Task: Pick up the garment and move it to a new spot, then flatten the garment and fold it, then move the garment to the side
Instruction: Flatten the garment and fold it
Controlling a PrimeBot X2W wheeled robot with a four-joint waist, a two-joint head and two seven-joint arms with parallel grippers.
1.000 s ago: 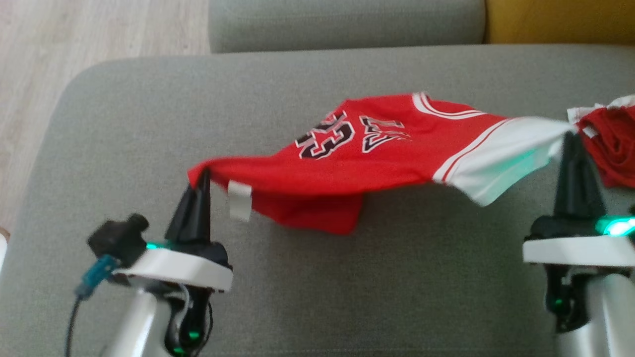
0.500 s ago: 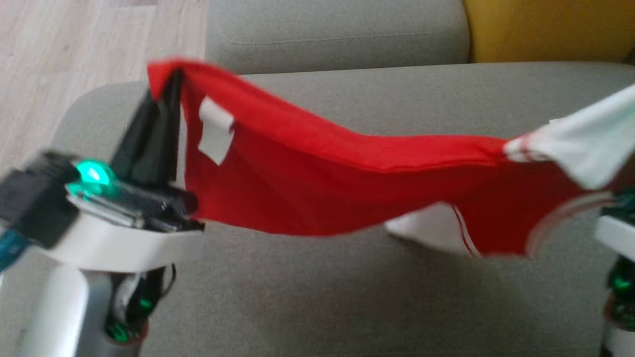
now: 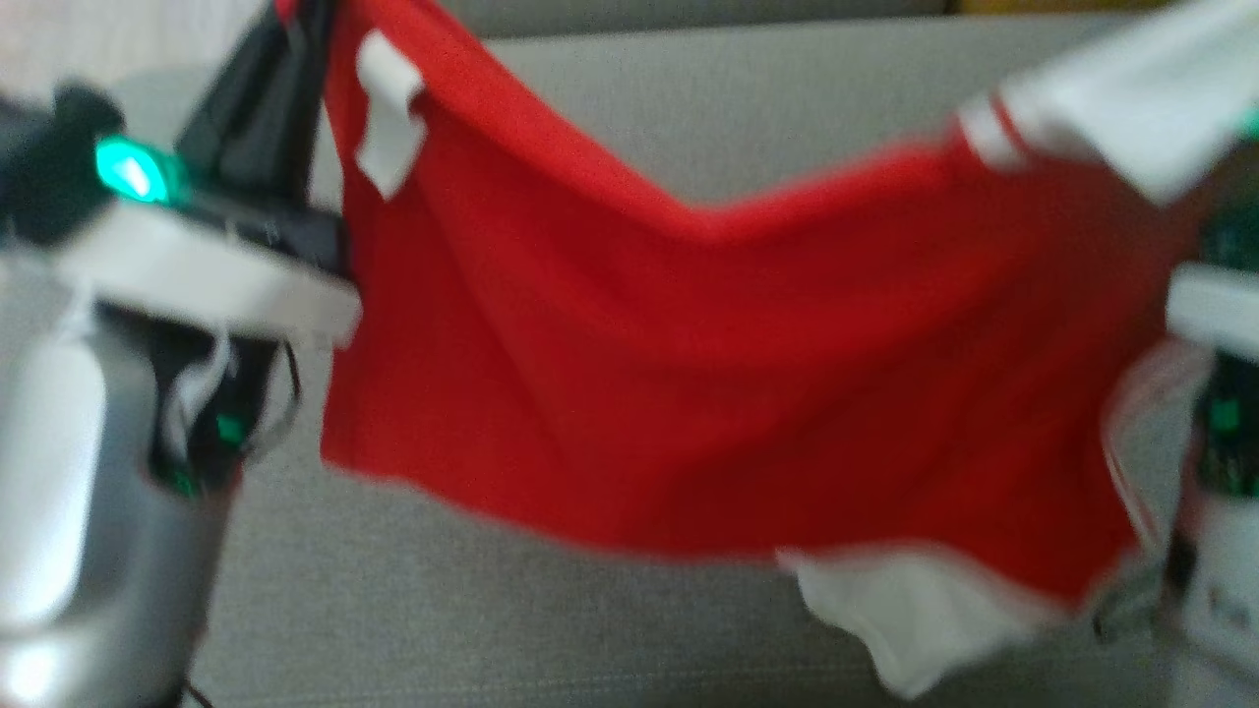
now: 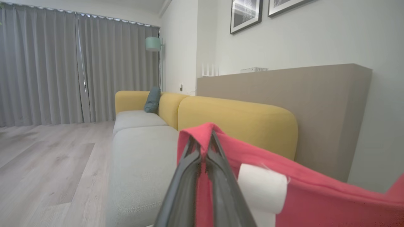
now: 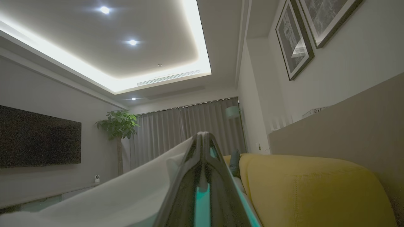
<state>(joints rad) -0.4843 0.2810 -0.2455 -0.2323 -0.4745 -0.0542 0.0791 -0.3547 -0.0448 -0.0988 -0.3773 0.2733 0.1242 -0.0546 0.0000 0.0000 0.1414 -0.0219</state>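
Red jersey [image 3: 708, 374] is up off the grey sofa seat [image 3: 689, 108], hanging in the air, strung between both arms. Head view is motion-blurred, so fine detail is poor

left gripper [image 4: 204, 143]: fingers pressed together, pinching a red corner of the jersey, with the fabric folded over the tips. white label [image 3: 386, 128] hangs just beside that pinch

right gripper [image 5: 203, 138]: fingers closed tight. White cloth of the jersey runs up to the tips on that view's left side. It looks clamped there, but the exact contact is hidden behind the fingers

In the head view the top edge sags in the middle and sits higher at both grips. Plain red faces the camera. white sleeve [image 3: 1111, 88] with red stripes is at upper right, and a second white piece [image 3: 915, 619] dangles at lower right below the red hem

Left wrist view: yellow backrest [image 4: 240, 123] behind the pinch, curtains [image 4: 79, 69] and wood floor [image 4: 47, 164] further off
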